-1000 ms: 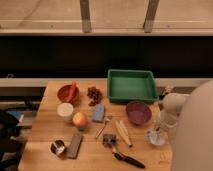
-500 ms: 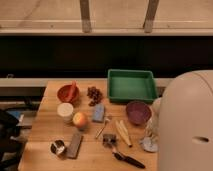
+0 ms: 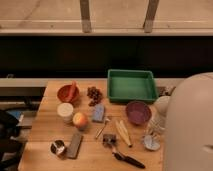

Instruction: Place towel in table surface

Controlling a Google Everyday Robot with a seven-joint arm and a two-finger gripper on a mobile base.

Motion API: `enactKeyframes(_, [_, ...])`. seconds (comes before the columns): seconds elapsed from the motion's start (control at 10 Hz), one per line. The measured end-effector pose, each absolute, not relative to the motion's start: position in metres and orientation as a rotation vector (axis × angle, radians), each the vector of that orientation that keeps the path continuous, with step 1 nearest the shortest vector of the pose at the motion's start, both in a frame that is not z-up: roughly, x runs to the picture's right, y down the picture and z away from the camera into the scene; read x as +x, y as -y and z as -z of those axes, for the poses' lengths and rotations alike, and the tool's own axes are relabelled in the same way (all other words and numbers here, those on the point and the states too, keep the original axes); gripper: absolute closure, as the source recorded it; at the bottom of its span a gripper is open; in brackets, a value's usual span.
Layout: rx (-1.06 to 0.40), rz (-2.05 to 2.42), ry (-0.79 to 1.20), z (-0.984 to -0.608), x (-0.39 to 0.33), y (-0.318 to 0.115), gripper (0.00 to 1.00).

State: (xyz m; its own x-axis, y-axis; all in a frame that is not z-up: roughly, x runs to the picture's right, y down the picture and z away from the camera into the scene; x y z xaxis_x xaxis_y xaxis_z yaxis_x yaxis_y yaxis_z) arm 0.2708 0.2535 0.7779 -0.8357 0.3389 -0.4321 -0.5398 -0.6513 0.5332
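The towel (image 3: 151, 142), a small pale grey-blue crumpled cloth, is low at the right front part of the wooden table surface (image 3: 45, 132), just below the maroon bowl (image 3: 138, 112). My gripper (image 3: 154, 126) hangs directly above the towel, coming down from the white arm (image 3: 187, 125) that fills the right side of the view. Whether the towel rests on the wood or still hangs from the gripper is unclear.
A green tray (image 3: 131, 85) stands at the back. An orange bowl (image 3: 68, 92), grapes (image 3: 93, 94), white cup (image 3: 65, 110), apple (image 3: 80, 119), blue-grey block (image 3: 98, 112), dark slab (image 3: 75, 144), metal cup (image 3: 58, 147) and utensils (image 3: 122, 132) lie across the table.
The white arm still covers about as much of the view. The gripper and towel have come down and left, toward the table's right front.
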Motion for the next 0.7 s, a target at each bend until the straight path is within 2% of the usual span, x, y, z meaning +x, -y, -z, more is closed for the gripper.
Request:
enactKeyframes(0.1, [-0.411,-2.454,-0.913,-0.7771,0.2719,-0.2525,0.23])
enactKeyframes(0.2, [-0.424,-2.459,-0.904,-0.7762,0.2726,-0.2524,0.20])
enactKeyframes(0.7, [-0.447,-2.459,-0.888,-0.7743,0.2726,-0.2518,0.20])
